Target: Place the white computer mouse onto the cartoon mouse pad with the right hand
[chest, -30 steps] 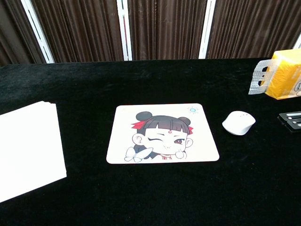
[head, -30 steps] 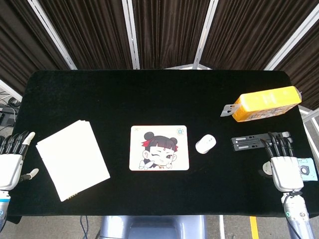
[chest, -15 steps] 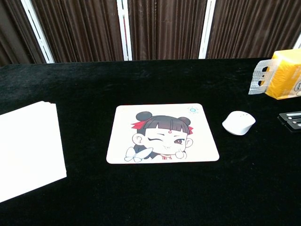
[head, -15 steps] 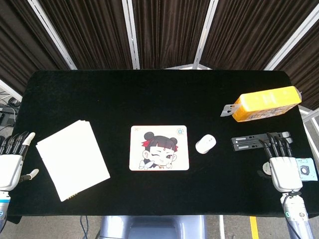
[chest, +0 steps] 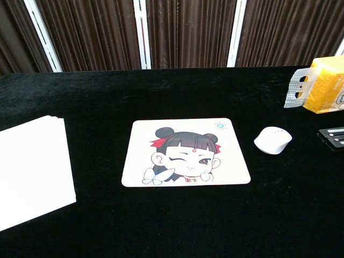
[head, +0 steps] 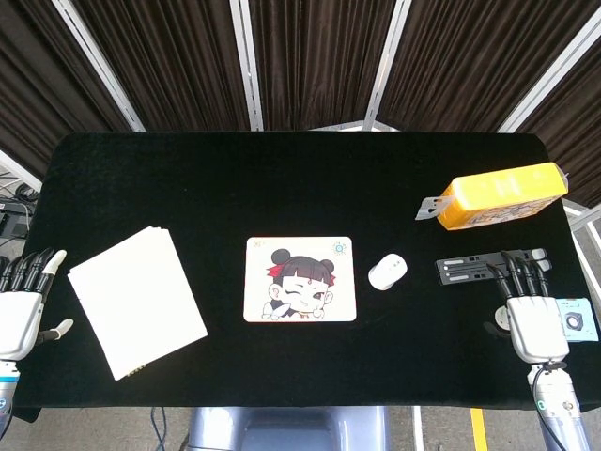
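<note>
On the black counter, near centre: cartoon mouse pad, lying flat. Just right of the pad, apart from it: white computer mouse, not yet on the pad. At the right edge, head view: right robot hand, fingers extended and slightly apart, holding nothing, fingertips over a black strip item whose detail cannot be made out. Beside the right robot hand: small pale card, partly cut off. Far right: yellow package, cropped in the chest view. At the left edge: left robot hand, fingers spread, empty, partly cut off by the frame. Left of the pad: white paper stack. Neither robot hand visible in the chest view.
</note>
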